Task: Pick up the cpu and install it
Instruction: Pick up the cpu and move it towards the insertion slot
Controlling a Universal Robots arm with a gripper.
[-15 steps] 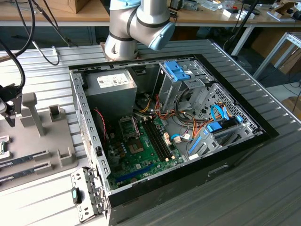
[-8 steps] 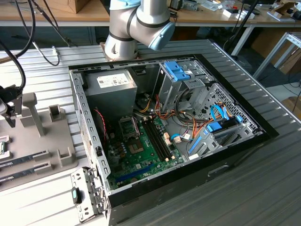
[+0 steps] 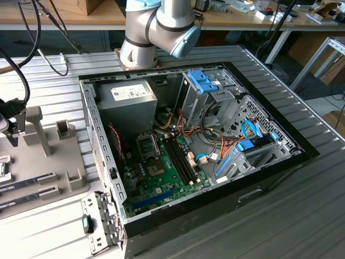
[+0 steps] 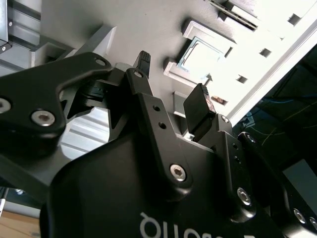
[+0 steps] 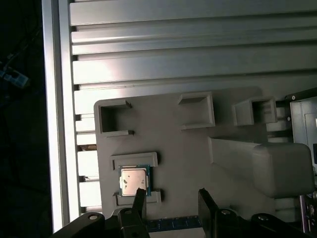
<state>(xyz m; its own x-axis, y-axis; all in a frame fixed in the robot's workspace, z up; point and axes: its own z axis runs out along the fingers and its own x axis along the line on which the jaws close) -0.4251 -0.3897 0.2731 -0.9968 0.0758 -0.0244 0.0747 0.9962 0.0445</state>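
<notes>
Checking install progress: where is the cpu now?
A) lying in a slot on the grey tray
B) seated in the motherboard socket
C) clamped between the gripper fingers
A: in the first wrist view the cpu lies flat in its slot on the grey tray, and the open gripper near it holds nothing.

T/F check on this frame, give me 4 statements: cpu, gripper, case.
1. The cpu lies in a recess of the grey tray. True.
2. The gripper is shut on the cpu. False: it is open with nothing between its fingers, and the cpu lies on the tray.
3. The gripper hangs over the tray, close to the cpu. True.
4. The computer case is closed. False: it lies open, with the motherboard exposed.
</notes>
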